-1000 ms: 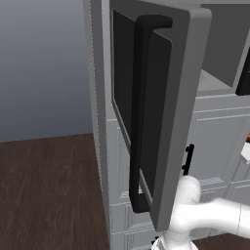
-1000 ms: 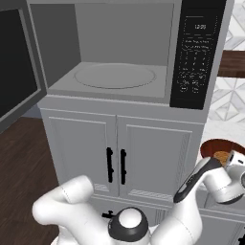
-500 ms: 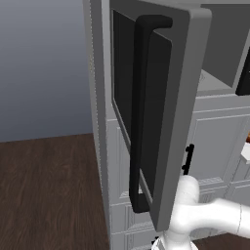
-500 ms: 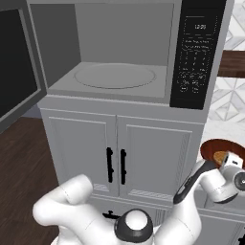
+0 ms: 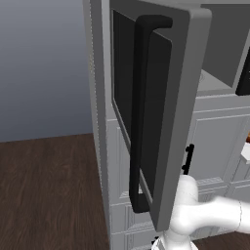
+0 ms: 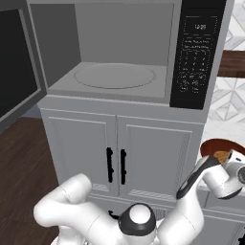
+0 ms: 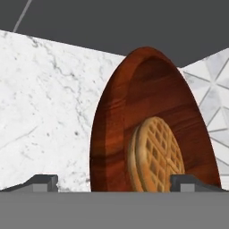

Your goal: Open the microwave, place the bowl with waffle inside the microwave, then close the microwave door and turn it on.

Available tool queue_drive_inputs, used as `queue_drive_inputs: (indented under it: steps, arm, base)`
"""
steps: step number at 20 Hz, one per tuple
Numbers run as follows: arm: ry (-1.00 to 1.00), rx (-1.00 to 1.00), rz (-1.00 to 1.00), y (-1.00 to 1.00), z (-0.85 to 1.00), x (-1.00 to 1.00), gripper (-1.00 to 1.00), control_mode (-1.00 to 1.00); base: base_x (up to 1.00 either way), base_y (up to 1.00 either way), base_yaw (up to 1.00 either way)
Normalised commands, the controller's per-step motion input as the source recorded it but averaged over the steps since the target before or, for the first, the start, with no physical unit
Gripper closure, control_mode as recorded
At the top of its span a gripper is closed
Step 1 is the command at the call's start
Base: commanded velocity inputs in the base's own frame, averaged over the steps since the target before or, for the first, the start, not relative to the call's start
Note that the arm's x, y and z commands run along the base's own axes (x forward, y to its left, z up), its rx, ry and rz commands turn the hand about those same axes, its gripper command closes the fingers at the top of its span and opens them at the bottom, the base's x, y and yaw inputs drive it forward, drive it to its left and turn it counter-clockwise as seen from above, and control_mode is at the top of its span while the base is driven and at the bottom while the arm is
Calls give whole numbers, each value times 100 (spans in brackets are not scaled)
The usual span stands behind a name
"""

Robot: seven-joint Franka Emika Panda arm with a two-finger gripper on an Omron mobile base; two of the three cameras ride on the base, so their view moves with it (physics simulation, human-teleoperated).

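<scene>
1. Microwave stands open above white cabinets, its light grey cavity and the round turntable on the floor of it in plain sight from the right base view.
2. The microwave door is swung wide out to the left; in the left base view its grey frame, dark window and long black bar handle stand close to the camera, the handle running nearly the full height of the panel.
3. A dark control panel with a small display and keypad sits on the right of the cavity.
4. The bowl rests on a white marbled counter, to the right of the microwave and lower than it, at the right edge of the right base view.
5. A round golden waffle lies inside the reddish-brown bowl.
6. The gripper is spread to its full width and holds nothing; in the hand view one dark fingertip shows over the counter beside the bowl and the other over the bowl's inside next to the waffle.
7. In the right base view the hand hangs right by the bowl, partly covering it; whether it touches the rim cannot be told.
8. A tiled wall with a triangle pattern rises behind the counter.
</scene>
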Motion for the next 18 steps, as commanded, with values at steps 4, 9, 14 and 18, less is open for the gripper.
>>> queue_drive_inputs:
  steps: [4, 9, 14, 18]
  arm:
    - [0, 0, 0, -6, 0, 14, -100, -100]
    - [0, 0, 0, 1, 0, 0, -100, -100]
    - [0, 0, 0, 0, 0, 0, 100, -100]
    - [0, 0, 0, 0, 0, 0, 100, -100]
  base:
    - [0, 0, 0]
    - [0, 0, 0]
    - [0, 0, 0]
    - [0, 0, 0]
